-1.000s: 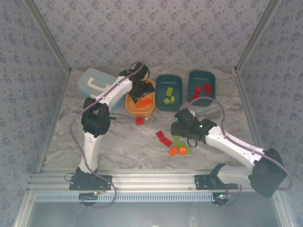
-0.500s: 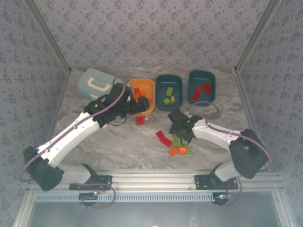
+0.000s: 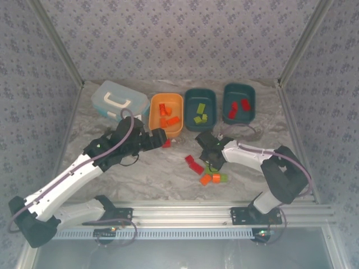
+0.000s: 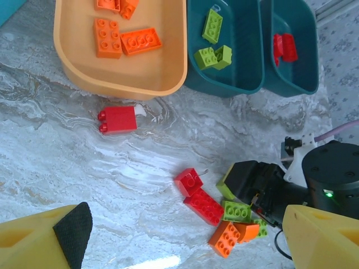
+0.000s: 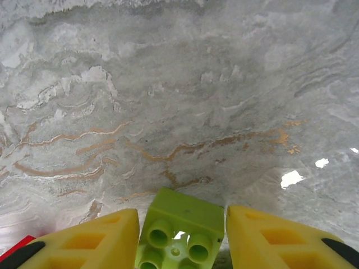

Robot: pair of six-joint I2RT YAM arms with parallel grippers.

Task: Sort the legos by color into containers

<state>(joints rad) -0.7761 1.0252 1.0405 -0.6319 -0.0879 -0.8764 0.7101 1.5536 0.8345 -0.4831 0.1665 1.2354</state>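
Note:
Loose legos lie mid-table: a red one (image 4: 118, 120) beside the orange bin (image 4: 123, 89), two red ones (image 4: 199, 199), lime ones (image 4: 236, 211) and orange ones (image 4: 227, 238). The orange bin (image 3: 166, 130) holds orange bricks. The middle teal bin (image 3: 200, 124) holds lime ones and the right teal bin (image 3: 238, 115) red ones. My left gripper (image 3: 160, 138) hangs open above the table near the lone red brick, fingers (image 4: 314, 235) wide apart. My right gripper (image 5: 182, 235) is down at the pile, closing on a lime lego (image 5: 182, 224) with its underside toward the camera.
A light blue lidded case (image 3: 115, 100) with a white handle stands at the back left, beside the orange bin. The right arm's cable (image 3: 241, 131) loops on the table in front of the teal bins. Patterned walls close in the table.
My left arm has drawn back from over the orange bin toward the near left and risen. My right gripper has dropped onto the pile and is closing round the lime lego.

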